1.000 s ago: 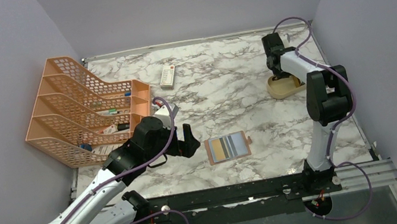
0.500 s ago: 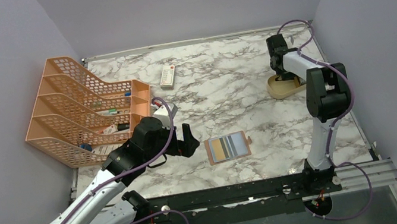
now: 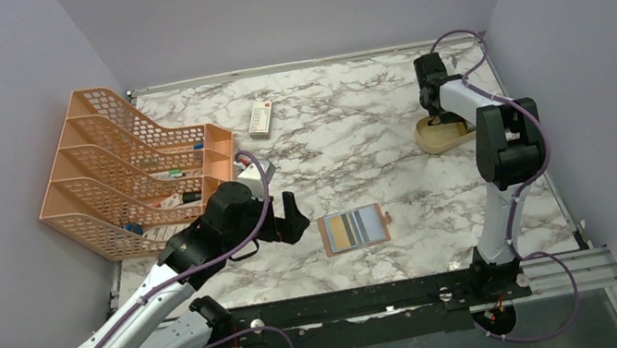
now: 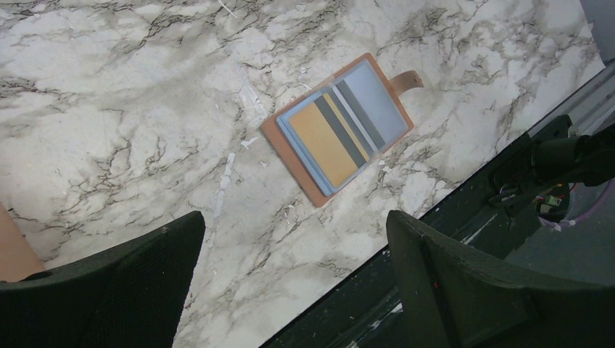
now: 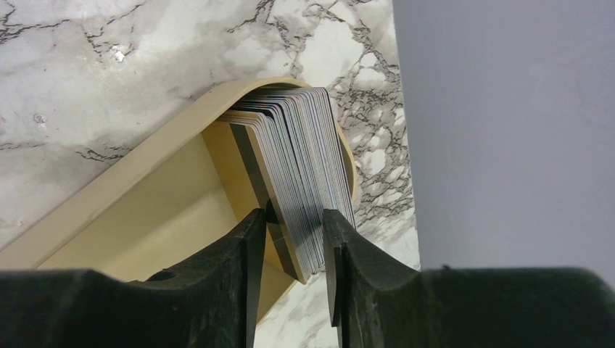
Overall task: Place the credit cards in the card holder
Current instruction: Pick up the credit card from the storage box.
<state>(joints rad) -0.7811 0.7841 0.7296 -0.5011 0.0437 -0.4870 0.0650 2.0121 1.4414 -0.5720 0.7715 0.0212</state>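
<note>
so, card holder (image 4: 299, 168) holds credit cards (image 4: 326, 138) (more fill tan box (image 5: 145, 181)).

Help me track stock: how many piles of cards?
2: one fanned in the open wallet, one in the tan tray between the right gripper's fingers. The rack may hide more.
</note>
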